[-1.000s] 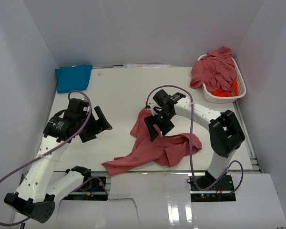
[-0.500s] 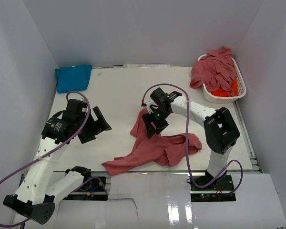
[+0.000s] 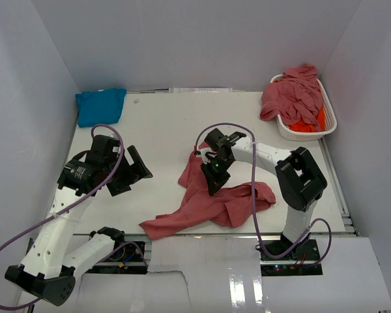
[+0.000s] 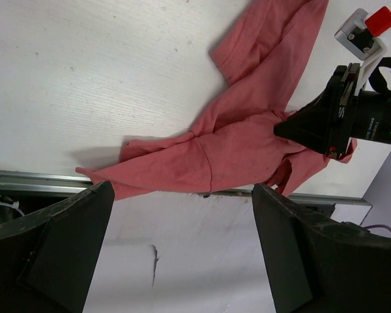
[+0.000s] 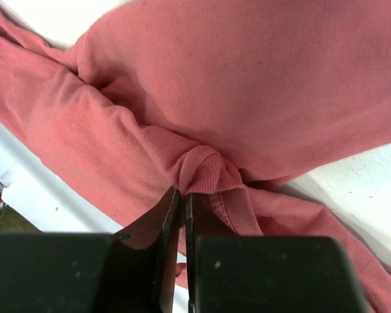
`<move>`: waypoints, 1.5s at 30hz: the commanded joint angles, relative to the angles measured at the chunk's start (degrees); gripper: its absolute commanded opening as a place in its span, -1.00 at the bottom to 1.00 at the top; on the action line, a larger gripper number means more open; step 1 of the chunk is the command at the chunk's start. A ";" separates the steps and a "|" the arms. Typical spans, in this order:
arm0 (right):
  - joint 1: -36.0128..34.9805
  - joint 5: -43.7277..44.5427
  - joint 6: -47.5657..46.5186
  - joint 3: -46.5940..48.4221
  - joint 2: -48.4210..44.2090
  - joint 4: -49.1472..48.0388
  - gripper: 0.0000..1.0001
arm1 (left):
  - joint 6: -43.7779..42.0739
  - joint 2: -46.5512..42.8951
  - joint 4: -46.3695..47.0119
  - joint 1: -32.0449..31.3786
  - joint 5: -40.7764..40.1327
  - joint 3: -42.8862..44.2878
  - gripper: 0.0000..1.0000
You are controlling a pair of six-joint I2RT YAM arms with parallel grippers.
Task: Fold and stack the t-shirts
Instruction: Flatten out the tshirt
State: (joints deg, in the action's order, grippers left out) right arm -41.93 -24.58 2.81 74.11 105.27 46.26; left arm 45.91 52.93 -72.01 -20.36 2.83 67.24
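A crumpled rose-red t-shirt (image 3: 208,202) lies on the table near the front edge; the left wrist view shows it too (image 4: 234,143). My right gripper (image 3: 213,179) is down on the shirt's middle. In the right wrist view (image 5: 184,194) it is shut on a bunched ribbed fold of the shirt (image 5: 247,98). My left gripper (image 3: 129,171) hovers to the left of the shirt, open and holding nothing (image 4: 182,261). A turquoise t-shirt (image 3: 101,105) lies folded at the back left corner. More rose-red t-shirts (image 3: 292,94) and an orange t-shirt (image 3: 309,125) are piled at the back right.
The back-right pile sits in a white slatted basket (image 3: 330,124). White walls close in the table on the left, back and right. The front table edge with a metal rail (image 4: 39,179) runs just below the shirt.
My right gripper has come down onto the rose-red shirt and shut on a fold of it. The left arm has stayed where it was, still open.
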 commanded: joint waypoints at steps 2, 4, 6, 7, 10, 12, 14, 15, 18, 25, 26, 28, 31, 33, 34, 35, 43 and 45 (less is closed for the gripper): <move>-0.26 0.93 1.76 4.81 -2.18 -0.56 -0.85 | -0.65 -0.46 -0.24 0.32 -0.28 1.48 0.96; -0.08 2.94 2.81 8.50 -2.18 0.23 -0.85 | -0.91 -0.19 -0.15 0.32 -0.37 1.75 0.96; 0.62 6.27 3.69 11.04 -2.88 1.20 -0.85 | -1.00 0.07 -0.15 0.32 -0.19 1.93 0.96; 1.41 7.25 4.83 11.41 -3.32 1.37 -0.85 | -1.17 0.07 -0.15 0.32 -0.19 2.01 0.96; 6.23 9.98 7.29 10.72 -5.34 1.47 -0.85 | -0.91 -0.10 -0.15 0.32 -0.19 1.67 0.96; 11.24 10.16 7.82 9.31 -6.22 1.64 -0.85 | -0.82 -0.10 0.02 0.23 -0.02 1.05 0.96; 15.62 11.83 7.92 7.55 -6.13 2.43 -0.85 | -0.82 -0.10 0.29 0.32 0.33 0.70 0.96; 16.78 14.10 7.91 6.94 -6.13 3.82 -0.84 | -0.82 -0.10 0.29 0.32 0.42 0.44 0.96; 20.13 17.53 7.83 3.86 -7.10 4.54 -0.85 | -1.00 0.16 0.55 0.23 0.60 0.43 0.96; 21.98 16.16 7.39 -1.42 -7.98 6.30 -0.74 | -1.35 0.77 1.25 0.32 0.95 -0.09 0.96; 21.81 15.79 7.39 -1.68 -8.24 6.04 -0.58 | -1.44 0.69 1.69 0.32 1.04 -0.36 0.96; 21.46 16.31 7.74 -0.99 -9.12 5.07 -0.21 | -1.44 0.95 1.87 0.32 1.56 -0.80 0.96; 21.10 15.80 6.78 4.45 -10.35 3.84 0.10 | -1.70 1.48 2.05 0.32 2.00 -1.24 0.96; 20.23 16.31 5.90 8.75 -8.95 4.36 0.15 | -1.70 1.74 1.96 0.23 2.18 -1.59 0.96; 19.61 16.14 5.11 12.95 -8.51 4.45 0.17 | -1.70 1.92 1.96 0.32 2.18 -1.59 0.96; 18.13 16.14 3.54 14.91 -7.64 3.93 0.19 | -1.79 2.18 1.70 0.32 2.01 -1.50 0.96; 9.24 5.78 -2.36 24.76 1.34 -0.56 0.42 | 0.14 3.67 -0.24 2.34 2.26 -1.41 0.96; 7.14 4.02 -3.50 27.57 6.07 -0.56 0.38 | -0.29 3.59 -0.85 4.96 2.62 -1.50 0.96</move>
State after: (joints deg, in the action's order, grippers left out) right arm -32.53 -15.14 3.03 98.96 105.06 45.63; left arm 45.32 56.80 -71.68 -18.13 4.60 65.95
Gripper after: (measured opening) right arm 0.698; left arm 0.979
